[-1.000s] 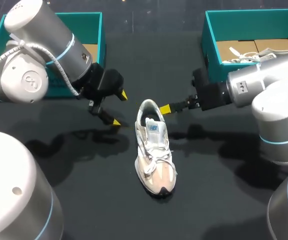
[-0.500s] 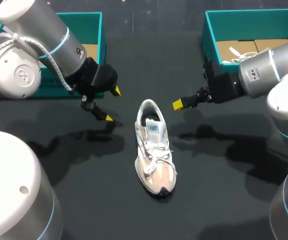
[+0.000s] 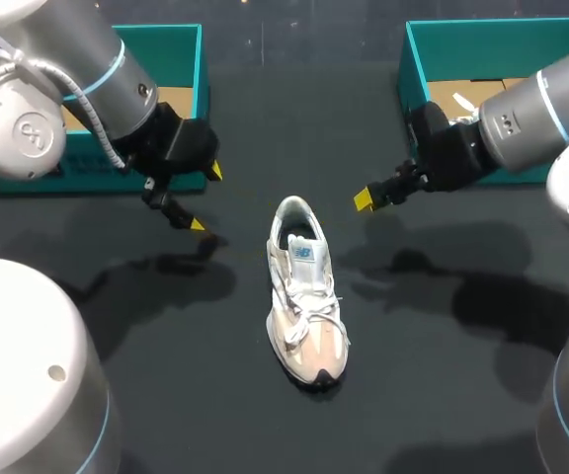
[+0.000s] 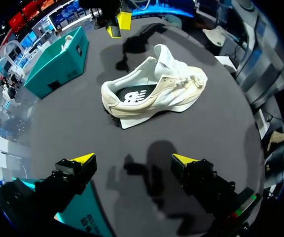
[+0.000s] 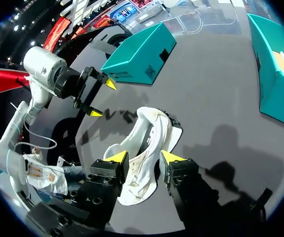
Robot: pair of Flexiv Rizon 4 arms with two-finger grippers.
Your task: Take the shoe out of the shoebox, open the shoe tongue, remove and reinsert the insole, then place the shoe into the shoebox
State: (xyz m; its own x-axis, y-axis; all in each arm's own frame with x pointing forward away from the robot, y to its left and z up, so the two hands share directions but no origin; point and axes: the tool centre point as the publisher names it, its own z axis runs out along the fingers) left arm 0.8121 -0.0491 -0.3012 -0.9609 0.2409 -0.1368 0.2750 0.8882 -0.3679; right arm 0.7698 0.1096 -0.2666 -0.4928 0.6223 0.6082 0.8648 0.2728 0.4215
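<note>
Right claw (image 5: 145,158) looks spread only in its wrist view.

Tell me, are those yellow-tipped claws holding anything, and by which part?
Nothing is held. The left gripper and the right gripper are both open and empty, each clear of the shoe, which lies untouched on the table between them.

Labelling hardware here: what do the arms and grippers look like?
The left arm and right arm have silver-grey housings, light-blue joint rings, black wrists. The left carries a white cable. The left gripper and right gripper are black, yellow-tipped.
</note>
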